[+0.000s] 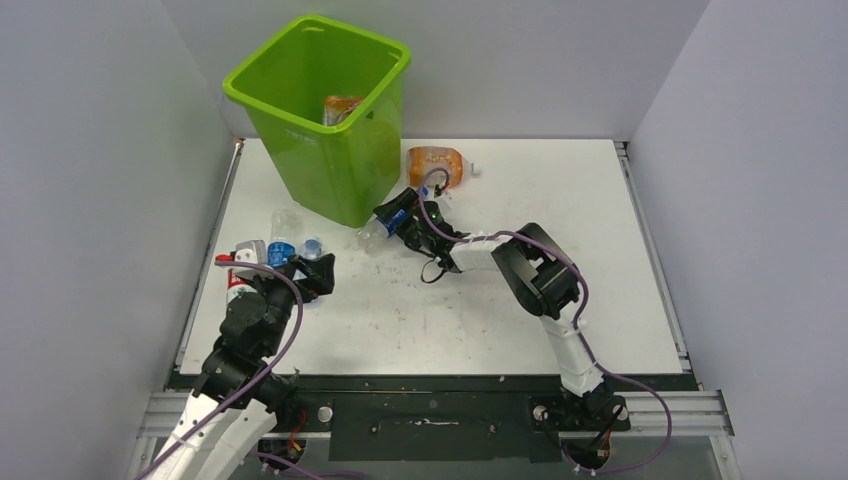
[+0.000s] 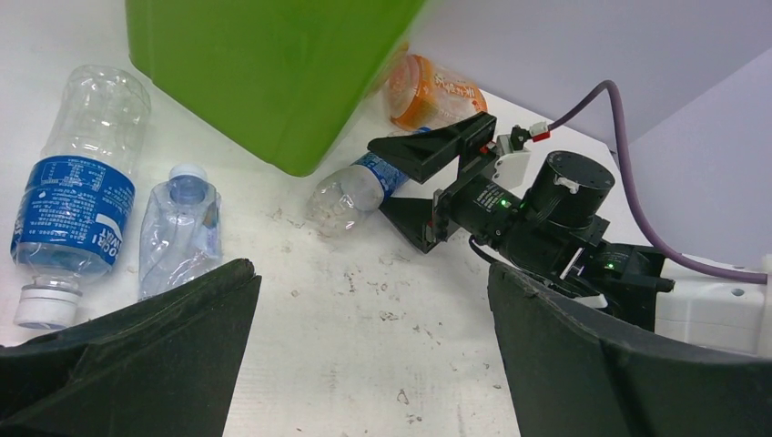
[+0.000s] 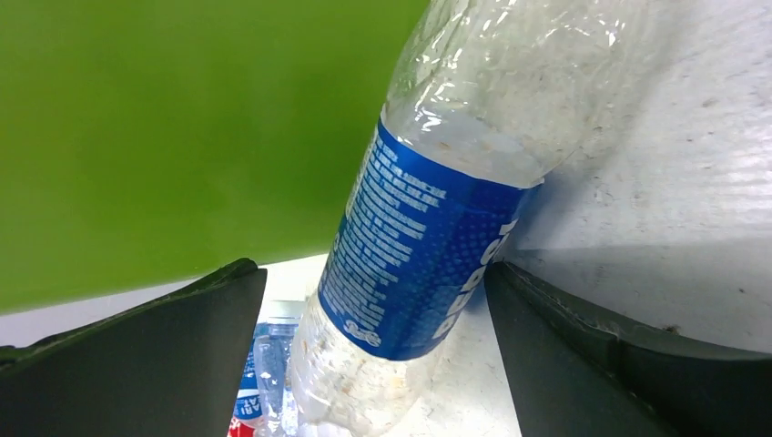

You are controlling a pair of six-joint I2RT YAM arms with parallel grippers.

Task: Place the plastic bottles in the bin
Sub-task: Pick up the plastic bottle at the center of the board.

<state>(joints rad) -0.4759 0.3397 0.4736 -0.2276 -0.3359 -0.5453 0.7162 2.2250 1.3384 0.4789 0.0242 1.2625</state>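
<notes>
The lime-green bin (image 1: 330, 150) stands at the back left with an orange bottle (image 1: 342, 108) inside. A clear bottle with a blue label (image 1: 372, 232) (image 3: 428, 255) lies at the bin's foot. My right gripper (image 1: 393, 222) (image 3: 369, 273) is open and straddles it, with a gap beside the left finger. A second orange bottle (image 1: 437, 165) lies behind that gripper. My left gripper (image 1: 300, 272) (image 2: 369, 269) is open over bare table. Just beyond it lie a large clear blue-labelled bottle (image 2: 77, 182) and a small crushed clear one (image 2: 180, 228).
A red-labelled bottle (image 1: 236, 275) lies at the table's left edge beside my left arm. Grey walls close in the left, back and right. The bin's wall (image 3: 164, 137) is close on the right gripper's left side.
</notes>
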